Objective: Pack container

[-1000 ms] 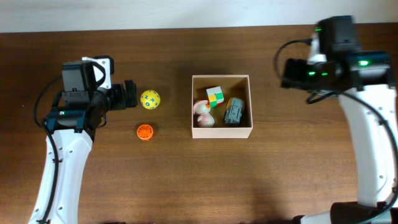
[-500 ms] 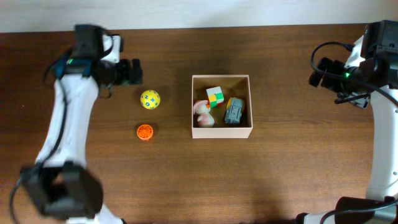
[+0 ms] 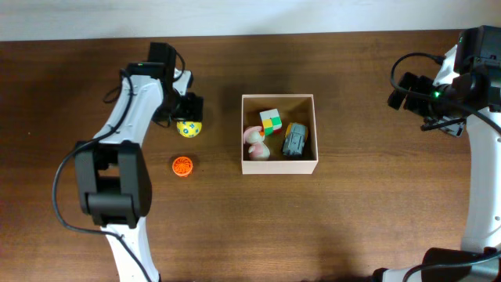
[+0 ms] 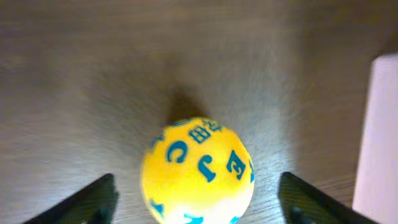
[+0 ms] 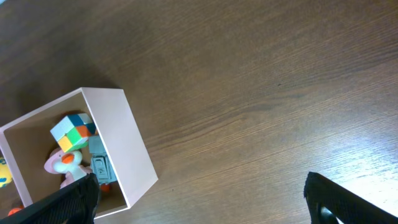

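The container (image 3: 279, 167) is a square white box with a tan inside, at the table's middle. It holds a multicoloured cube (image 3: 271, 121), a pink and white toy (image 3: 256, 143) and a grey toy car (image 3: 294, 140). It also shows in the right wrist view (image 5: 134, 149). A yellow ball with blue letters (image 3: 189, 128) lies left of the box. My left gripper (image 3: 189, 108) is open right above the ball; in the left wrist view the ball (image 4: 197, 171) lies between the open fingers (image 4: 198, 202). An orange ball (image 3: 182, 165) lies nearer the front. My right gripper (image 3: 401, 90) is open and empty, to the box's right.
The white wall of the box (image 4: 379, 137) stands close to the right of the yellow ball. The table's back edge runs along the top of the overhead view. The right arm (image 3: 477, 157) rises along the right edge.
My left gripper has come down from just left of the yellow ball and now straddles it. My right arm pulled back to the right earlier and now holds still.
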{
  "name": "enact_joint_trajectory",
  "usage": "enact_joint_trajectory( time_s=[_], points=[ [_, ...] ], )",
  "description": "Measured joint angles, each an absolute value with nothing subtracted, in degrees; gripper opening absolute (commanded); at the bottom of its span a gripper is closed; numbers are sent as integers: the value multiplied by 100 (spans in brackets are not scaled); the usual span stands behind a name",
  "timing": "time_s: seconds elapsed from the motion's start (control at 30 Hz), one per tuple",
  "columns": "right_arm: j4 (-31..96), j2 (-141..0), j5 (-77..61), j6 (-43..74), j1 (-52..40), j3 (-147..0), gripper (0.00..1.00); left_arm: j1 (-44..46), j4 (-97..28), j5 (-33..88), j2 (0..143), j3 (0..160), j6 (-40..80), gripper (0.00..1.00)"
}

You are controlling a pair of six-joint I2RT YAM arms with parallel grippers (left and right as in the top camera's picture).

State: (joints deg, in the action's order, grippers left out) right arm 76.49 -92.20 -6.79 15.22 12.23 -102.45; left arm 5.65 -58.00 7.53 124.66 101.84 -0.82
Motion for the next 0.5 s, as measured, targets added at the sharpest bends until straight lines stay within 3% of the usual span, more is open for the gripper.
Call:
enact_joint_trajectory(
  time_s=[0.1,0.23,0.37,0.5],
  points=[
    [7649,-9220,-679,1525,1223,-10245,99,639,-5942,711,12641,10186,-104,65],
    [7649,-9220,-679,1520,1223,-10245,99,703,-6029,655,12709,10206,-108,60],
    [7651,-9220,-679,1522,1223,-10245,100,733,-6069,593,12728,10235,-95,34],
    [7669,-9220,-679,1520,1223,-10245,100,751,-6261,565,12742,10337,-130,33]
  ],
)
